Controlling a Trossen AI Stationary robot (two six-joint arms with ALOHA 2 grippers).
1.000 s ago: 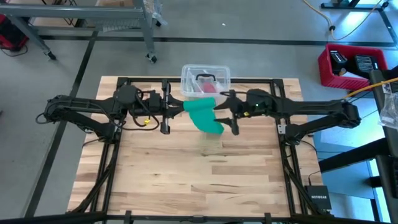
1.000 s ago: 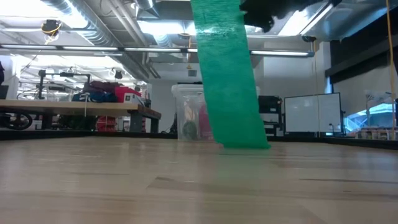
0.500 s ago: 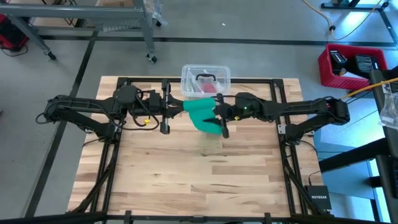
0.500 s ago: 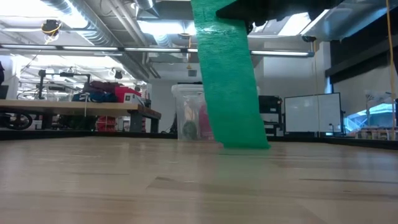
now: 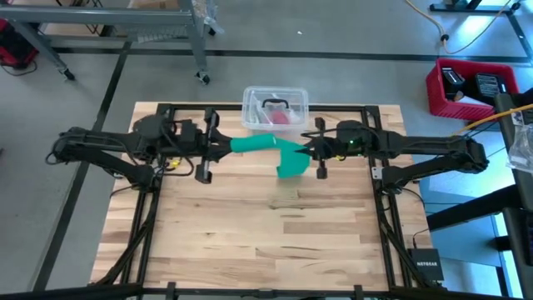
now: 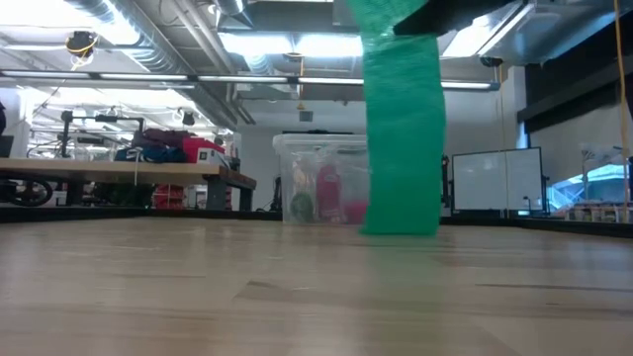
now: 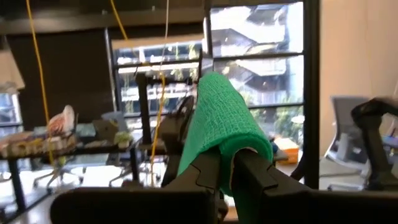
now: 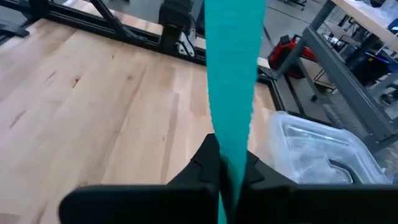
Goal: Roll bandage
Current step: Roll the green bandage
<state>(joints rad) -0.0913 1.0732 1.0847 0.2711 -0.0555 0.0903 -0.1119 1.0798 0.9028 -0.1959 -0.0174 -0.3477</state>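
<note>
The teal-green bandage [image 5: 271, 147] spans the gap between my two grippers above the table's far middle. Its free tail [image 6: 401, 148] hangs down below my right gripper, and the lower end [image 6: 399, 229] is close to the tabletop; whether it touches, I cannot tell. My left gripper [image 5: 223, 148] is shut on the bandage's left end. My right gripper [image 5: 309, 152] is shut on the strip where it turns down. Each wrist view shows the strip running away from that gripper's own fingers. My left gripper pinches the bandage's rounded, bunched end [image 7: 231, 158] between its two fingers, reaching level from the table's left. The strip leads away from the fingers toward the other arm, clear of the table. My right gripper pinches the strip [image 8: 231, 163] between its two fingers, reaching from the table's right and slanting a little down. From the fingers the strip [image 8: 233, 74] runs straight and taut toward my left gripper. The tail hangs below the hold.
A clear plastic tub [image 5: 276, 108] with a pink-red item inside stands at the table's far edge, just behind the bandage. The bare wooden tabletop [image 5: 266, 233] lies open toward the near edge. A red bin [image 5: 466, 87] sits on the floor at the far right.
My right gripper reached toward the left, shut on the bandage, then drew back toward the table's right. My left gripper moved toward the left edge. The bandage, which hung bunched from the left gripper, is now drawn taut between the two, and its tail has shifted right.
</note>
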